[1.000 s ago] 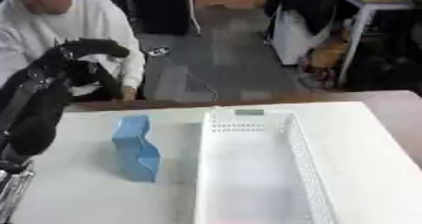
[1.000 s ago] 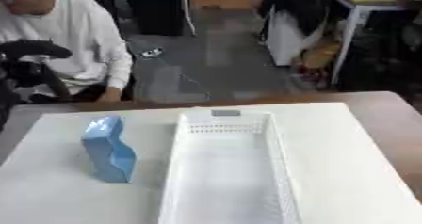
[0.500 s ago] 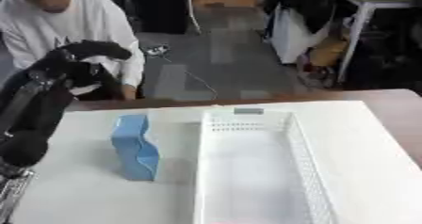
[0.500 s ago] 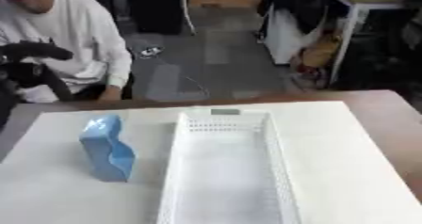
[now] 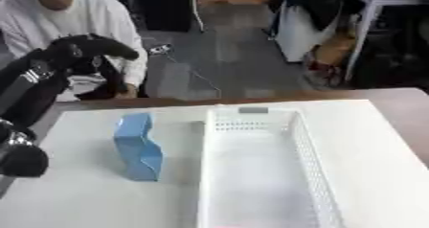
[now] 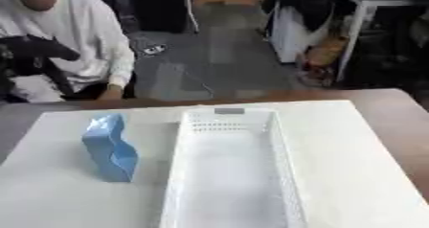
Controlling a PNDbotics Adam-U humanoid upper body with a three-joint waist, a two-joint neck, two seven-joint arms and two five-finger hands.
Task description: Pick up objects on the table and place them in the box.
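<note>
A blue, wavy-sided object (image 5: 138,146) stands upright on the white table (image 5: 75,198), just left of the box. The box is a long white perforated basket (image 5: 261,174) with nothing visible inside. My left hand (image 5: 84,49) is raised high over the table's left side, well above the blue object and nearer to me. Its fingers are loosely bent and hold nothing. My black left arm (image 5: 25,97) runs down the left edge. My right hand shows in no view.
A person in a white top (image 6: 80,35) sits behind the table's far left edge. The brown tabletop (image 6: 402,126) shows at the right, beyond the white surface. Chairs and desks stand farther back on the grey floor.
My left arm has barely shifted. The blue object and the basket have stayed where they were.
</note>
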